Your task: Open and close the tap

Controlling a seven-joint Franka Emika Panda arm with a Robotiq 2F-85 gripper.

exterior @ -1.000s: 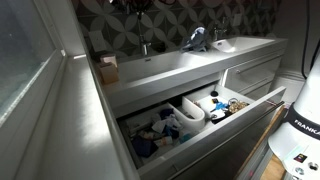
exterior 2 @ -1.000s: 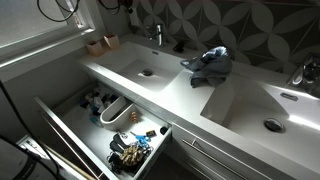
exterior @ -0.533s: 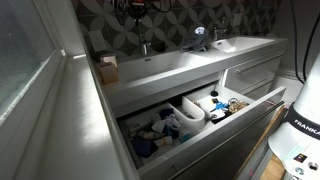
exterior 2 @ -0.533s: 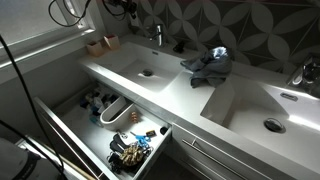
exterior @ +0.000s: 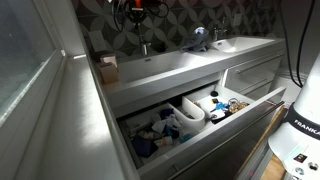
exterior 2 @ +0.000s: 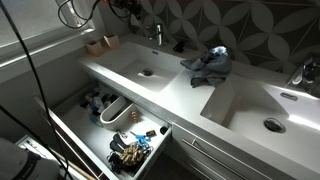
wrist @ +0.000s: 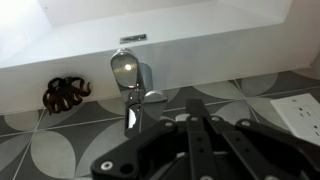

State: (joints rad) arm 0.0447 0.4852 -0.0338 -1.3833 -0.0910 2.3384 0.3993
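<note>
The tap (wrist: 130, 88) is a slim metal post with a short spout, seen upside down in the wrist view, left of centre under the white basin edge (wrist: 200, 45). It also stands at the wall behind the basin in both exterior views (exterior: 146, 47) (exterior 2: 156, 35). My gripper (wrist: 200, 106) points at the tiled wall just right of the tap, apart from it, with its fingers drawn together and nothing between them. In both exterior views the gripper (exterior: 135, 10) (exterior 2: 125, 8) hangs above the tap at the top edge.
A second tap (exterior 2: 297, 72) stands by the other basin. A blue cloth (exterior 2: 208, 65) lies between the basins. A dark claw hair clip (wrist: 65, 93) sits beside the tap. A drawer (exterior 2: 60, 120) full of items stands open below. A small box (exterior: 107, 68) is at the counter's end.
The gripper has shifted slightly down towards the tap, and its cable has swung further into view. Nothing on the counter has moved.
</note>
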